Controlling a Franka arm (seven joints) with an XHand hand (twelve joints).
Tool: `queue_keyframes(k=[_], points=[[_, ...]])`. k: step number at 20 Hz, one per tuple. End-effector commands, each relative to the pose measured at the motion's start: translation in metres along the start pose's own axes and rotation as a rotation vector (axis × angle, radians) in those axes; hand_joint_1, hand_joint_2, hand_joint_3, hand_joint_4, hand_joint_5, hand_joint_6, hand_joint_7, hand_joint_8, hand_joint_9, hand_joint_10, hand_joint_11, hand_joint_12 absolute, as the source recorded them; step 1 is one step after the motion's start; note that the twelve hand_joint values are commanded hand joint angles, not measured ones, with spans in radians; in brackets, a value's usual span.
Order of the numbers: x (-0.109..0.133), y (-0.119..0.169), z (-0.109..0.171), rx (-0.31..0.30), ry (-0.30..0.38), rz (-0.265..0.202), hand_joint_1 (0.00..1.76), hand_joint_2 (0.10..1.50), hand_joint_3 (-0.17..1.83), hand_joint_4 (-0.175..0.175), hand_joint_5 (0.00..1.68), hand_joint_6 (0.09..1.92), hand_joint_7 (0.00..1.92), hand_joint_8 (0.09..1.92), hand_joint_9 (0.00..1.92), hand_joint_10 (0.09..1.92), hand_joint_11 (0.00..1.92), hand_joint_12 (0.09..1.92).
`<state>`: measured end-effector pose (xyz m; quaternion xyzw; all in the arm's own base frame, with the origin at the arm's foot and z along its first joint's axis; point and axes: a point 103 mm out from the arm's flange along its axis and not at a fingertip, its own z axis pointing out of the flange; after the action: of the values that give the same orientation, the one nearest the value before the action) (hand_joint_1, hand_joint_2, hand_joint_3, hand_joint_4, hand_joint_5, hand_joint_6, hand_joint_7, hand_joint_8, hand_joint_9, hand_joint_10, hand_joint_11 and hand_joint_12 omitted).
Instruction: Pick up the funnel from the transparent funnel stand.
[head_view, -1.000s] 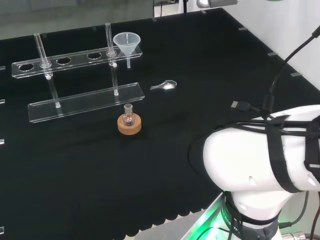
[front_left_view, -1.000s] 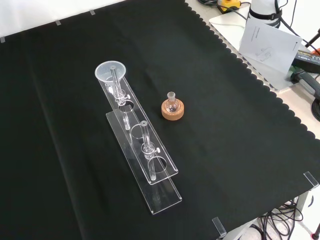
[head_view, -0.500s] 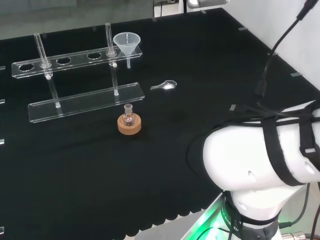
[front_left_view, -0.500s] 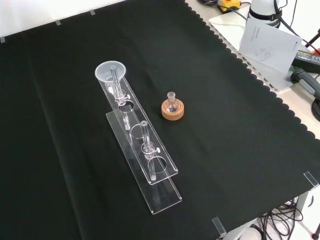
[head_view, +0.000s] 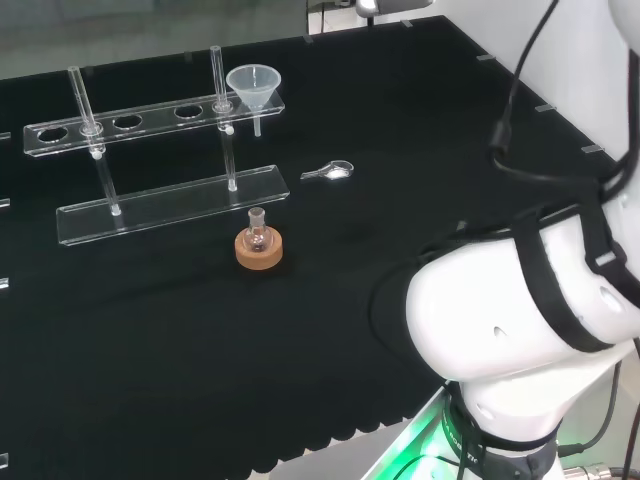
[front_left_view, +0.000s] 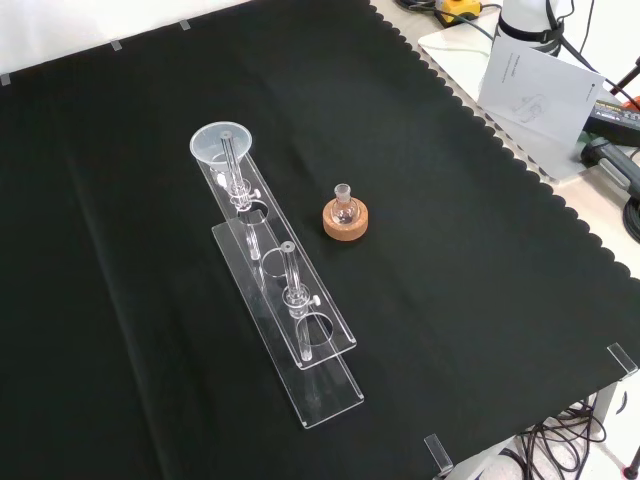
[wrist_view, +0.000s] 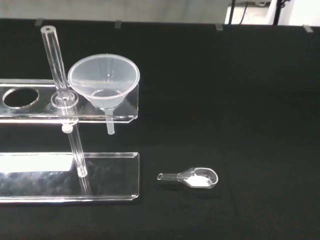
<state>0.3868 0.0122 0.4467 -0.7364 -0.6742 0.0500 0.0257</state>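
The clear funnel (head_view: 251, 86) sits in the end hole of the transparent funnel stand (head_view: 170, 205), its cone resting on the upper shelf and its spout hanging down through it, clear of the base plate. In the head view that hole is at the stand's right end; in the front view the funnel (front_left_view: 221, 145) is at the stand's (front_left_view: 300, 350) far end. The wrist view brings the funnel (wrist_view: 104, 85) close and shows one upright rod (wrist_view: 64, 100) of the stand just beside its rim. A small glass scoop (wrist_view: 192, 177) holding white powder lies on the cloth near that end of the stand, showing in the wrist and head views. A small flask (front_left_view: 344, 205) on a cork ring (front_left_view: 345, 222) stands near the stand's base plate, apart from it, on the side nearer the arm (head_view: 520, 320). Whether the hand's fingers are spread or curled cannot be told.
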Motion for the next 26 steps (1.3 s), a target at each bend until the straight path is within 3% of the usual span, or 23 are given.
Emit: queue_keyframes(k=[1, 14, 26], points=[[0.017, 0.061, 0.023, 0.032, -0.025, -0.061, 0.27, 1.02, 0.31, 0.004, 0.19, 0.09, 0.07, 0.29, 0.16, 0.67, 0.02, 1.41], [0.051, 0.103, 0.064, 0.151, -0.070, -0.125, 0.39, 0.89, 0.28, 0.019, 0.15, 0.09, 0.01, 0.44, 0.19, 0.70, 0.08, 1.50], [0.063, 0.132, 0.098, 0.261, -0.101, -0.118, 0.51, 0.79, 0.25, 0.024, 0.11, 0.09, 0.00, 0.34, 0.14, 0.73, 0.10, 1.51]])
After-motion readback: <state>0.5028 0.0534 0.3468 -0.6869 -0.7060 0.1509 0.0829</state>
